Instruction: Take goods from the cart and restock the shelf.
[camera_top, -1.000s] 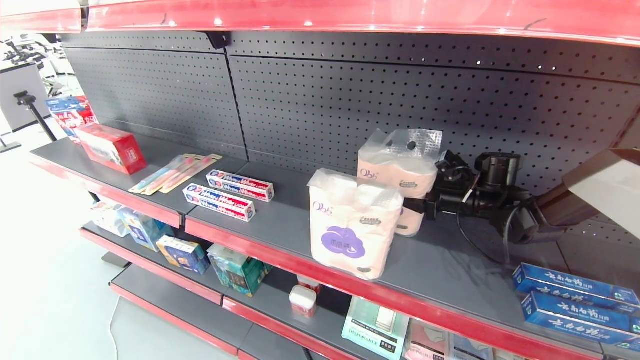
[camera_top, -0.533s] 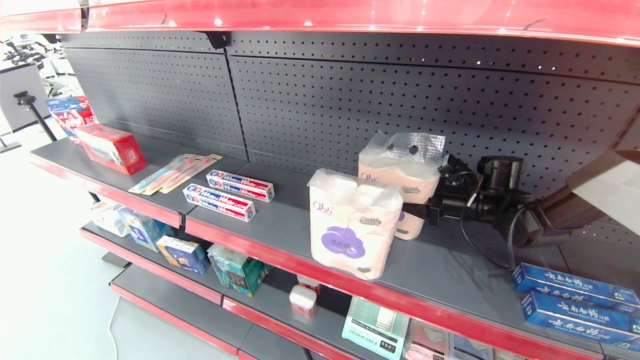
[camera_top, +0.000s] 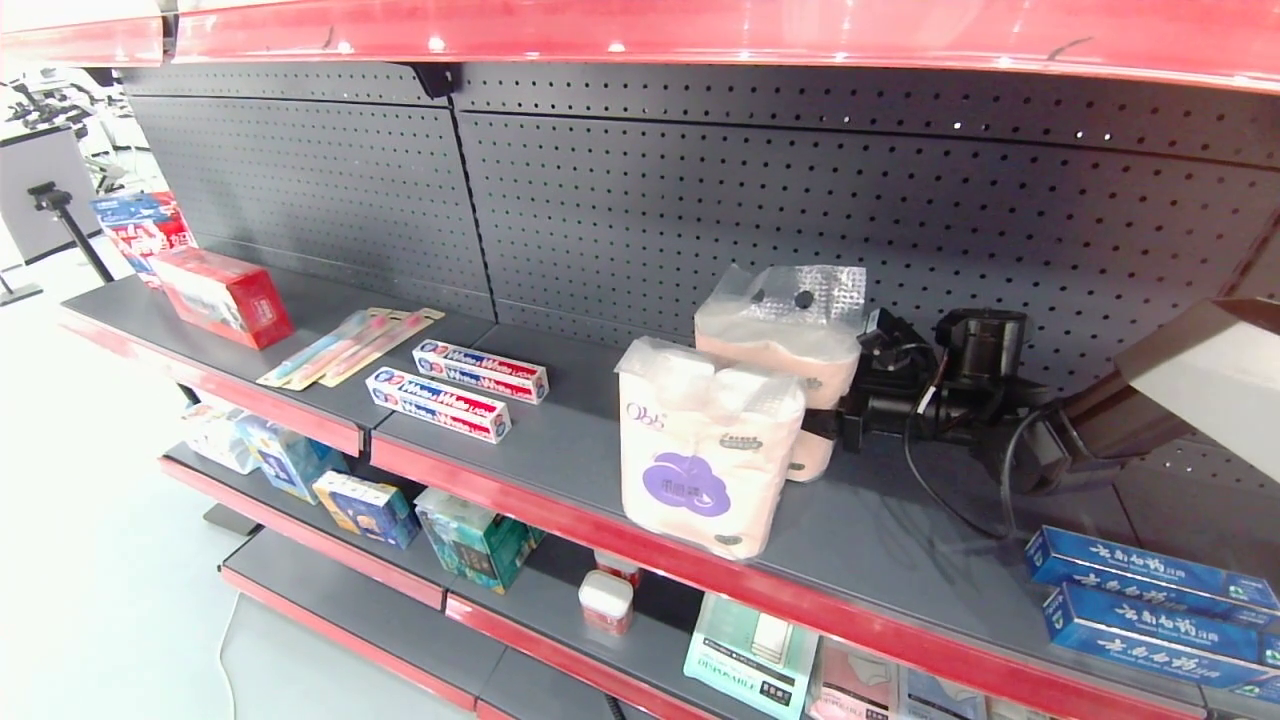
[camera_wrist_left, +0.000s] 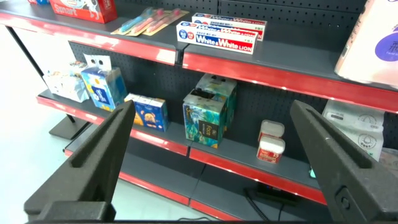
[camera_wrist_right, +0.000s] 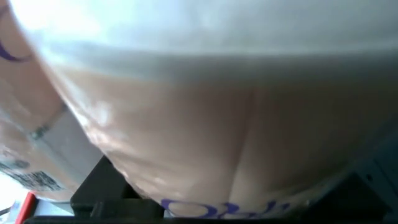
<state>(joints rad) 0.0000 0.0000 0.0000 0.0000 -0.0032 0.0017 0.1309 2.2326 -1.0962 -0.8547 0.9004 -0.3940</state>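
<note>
Two peach packs of toilet rolls are on the middle shelf (camera_top: 560, 440). The front pack (camera_top: 705, 450) stands near the red front edge. The second pack (camera_top: 775, 340) is just behind it and partly hidden by it, and my right gripper (camera_top: 828, 425) is shut on its right side. In the right wrist view that pack (camera_wrist_right: 205, 93) sits very close to the camera. My left gripper (camera_wrist_left: 211, 168) hangs open and holds nothing, in front of the lower shelves.
Two toothpaste boxes (camera_top: 455, 385), toothbrush packs (camera_top: 345, 345) and a red box (camera_top: 222, 295) lie further left on the same shelf. Blue boxes (camera_top: 1150, 590) lie at the right. Bare shelf lies between the toothpaste and the front pack. Lower shelves hold small boxes (camera_wrist_left: 208, 115).
My right gripper has carried the held pack slightly left, so it now sits further behind the front pack. Everything else on the shelf is as before.
</note>
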